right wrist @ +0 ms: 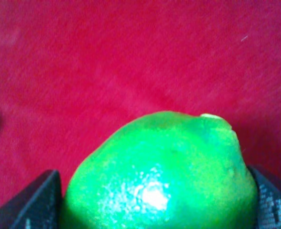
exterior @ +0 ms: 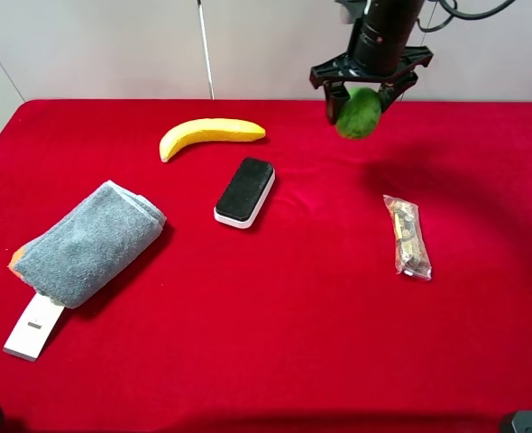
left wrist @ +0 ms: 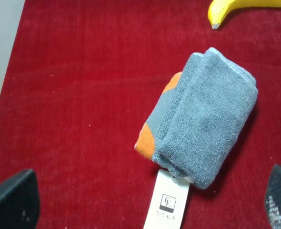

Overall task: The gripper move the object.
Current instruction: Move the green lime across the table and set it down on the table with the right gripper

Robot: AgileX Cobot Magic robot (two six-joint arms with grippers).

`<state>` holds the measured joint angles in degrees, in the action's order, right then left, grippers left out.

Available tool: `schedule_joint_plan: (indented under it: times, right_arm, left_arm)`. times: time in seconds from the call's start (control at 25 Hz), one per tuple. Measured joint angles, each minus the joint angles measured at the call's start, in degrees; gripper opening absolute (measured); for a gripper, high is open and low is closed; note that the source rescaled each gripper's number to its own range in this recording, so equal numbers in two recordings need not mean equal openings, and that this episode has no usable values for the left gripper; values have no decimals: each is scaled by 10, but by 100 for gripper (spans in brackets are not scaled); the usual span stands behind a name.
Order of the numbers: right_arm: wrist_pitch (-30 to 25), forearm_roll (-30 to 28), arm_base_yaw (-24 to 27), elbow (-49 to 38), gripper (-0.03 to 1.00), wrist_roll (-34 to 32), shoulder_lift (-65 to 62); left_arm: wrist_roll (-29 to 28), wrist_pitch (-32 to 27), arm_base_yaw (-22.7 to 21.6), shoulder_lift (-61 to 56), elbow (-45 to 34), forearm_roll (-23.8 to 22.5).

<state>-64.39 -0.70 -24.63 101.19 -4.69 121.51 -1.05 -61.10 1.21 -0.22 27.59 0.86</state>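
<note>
Green fruit (exterior: 358, 115) hangs clamped in the right hand (exterior: 360, 106) above the red table (exterior: 293, 316).

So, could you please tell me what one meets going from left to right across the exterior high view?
grey towel → banana → eraser → green fruit → clear packet

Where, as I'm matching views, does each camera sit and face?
Exterior high: mounted high, looking down on the red table; shows the right gripper holding the green fruit.
Left wrist: on the left arm, facing down at the grey towel; the open left gripper shows at the frame's edges.
Right wrist: on the right arm, facing down at the table; the fruit fills it between the gripper's fingers.
Shared: exterior high and left wrist both show the towel and banana.
</note>
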Motion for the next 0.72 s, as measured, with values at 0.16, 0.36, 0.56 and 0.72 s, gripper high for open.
schedule_joint_plan:
  times: [0.16, 0.36, 0.56, 0.72]
  right_arm:
    - [-19, 0, -38, 0, 0, 15, -13]
    - [-49, 11, -85, 0, 0, 39, -19]
    - [-52, 14, -134, -2, 0, 53, -23]
    - [-51, 16, -169, -30, 0, 59, -46]
  left_arm:
    - [0, 0, 0, 0, 0, 0]
    - [0, 0, 0, 0, 0, 0]
    - [0, 0, 0, 0, 0, 0]
    - [0, 0, 0, 0, 0, 0]
